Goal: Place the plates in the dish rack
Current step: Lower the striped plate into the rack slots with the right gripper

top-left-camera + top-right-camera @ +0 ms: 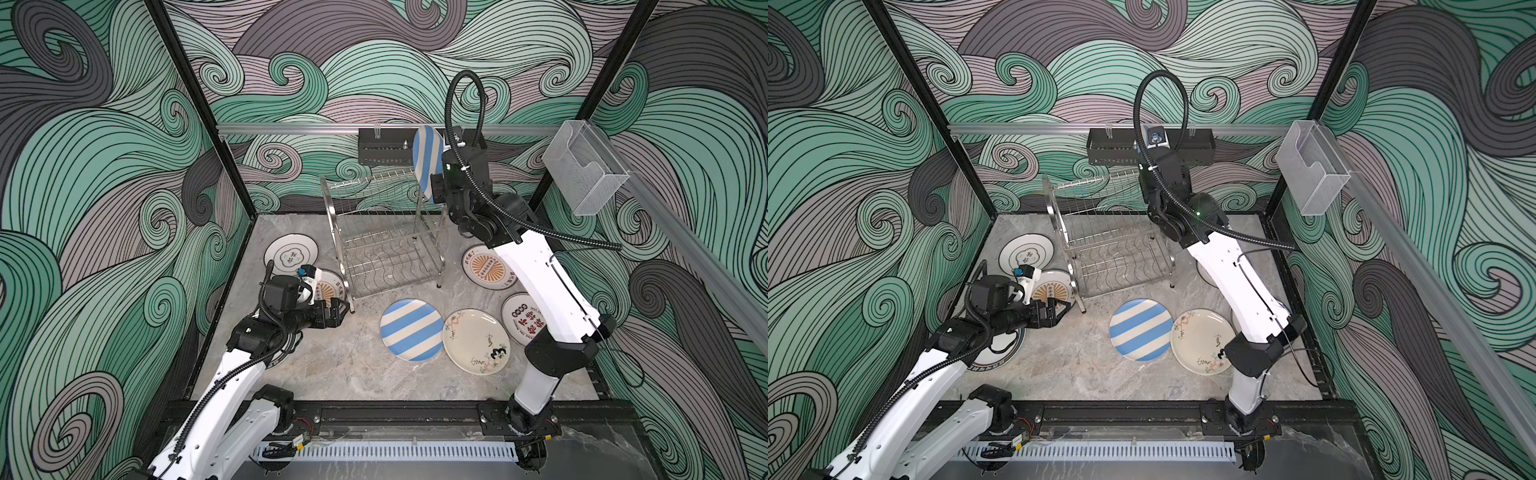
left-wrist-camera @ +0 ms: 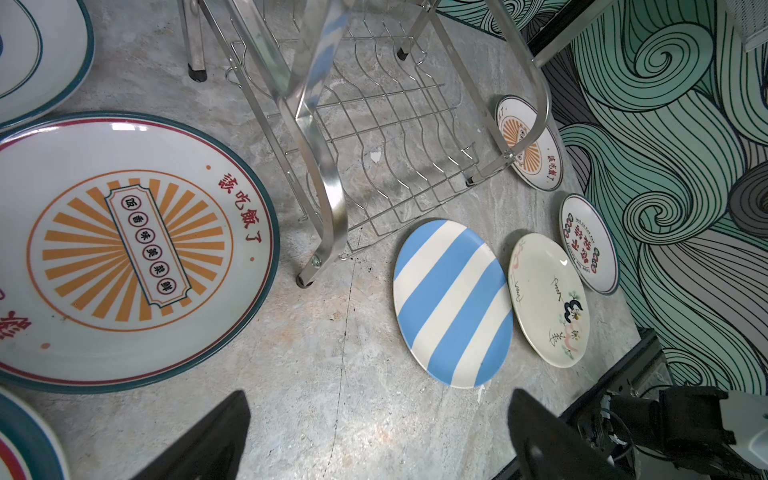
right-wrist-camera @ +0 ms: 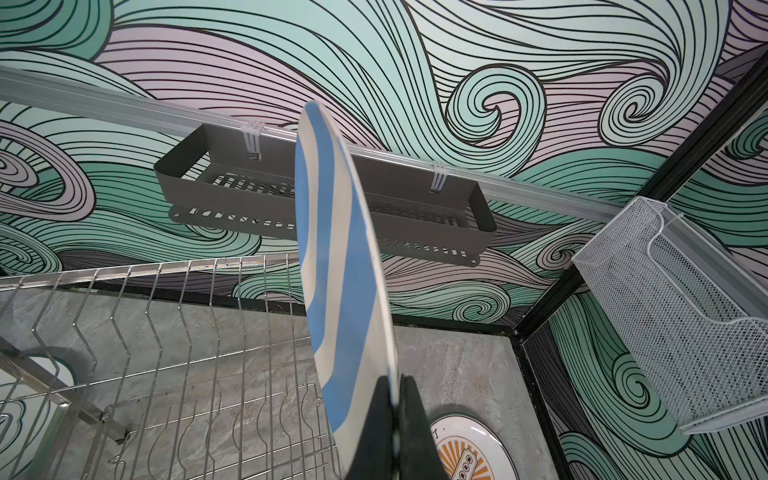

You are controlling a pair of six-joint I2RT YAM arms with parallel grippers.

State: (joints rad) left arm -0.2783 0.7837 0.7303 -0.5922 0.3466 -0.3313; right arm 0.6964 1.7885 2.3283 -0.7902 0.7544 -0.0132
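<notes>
plates [image 1: 411, 330] lie on grey marbled table [image 1: 340, 365] inside wave-patterned walls [image 1: 374, 62].

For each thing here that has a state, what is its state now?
dish rack: upright, both tiers empty.
right gripper: shut on held striped plate.
held striped plate: lifted, on edge, not in a slot.
left gripper: open, empty.
second striped plate: flat on the table.
cream plate: flat on the table.
sunburst plate: flat on the table.
</notes>
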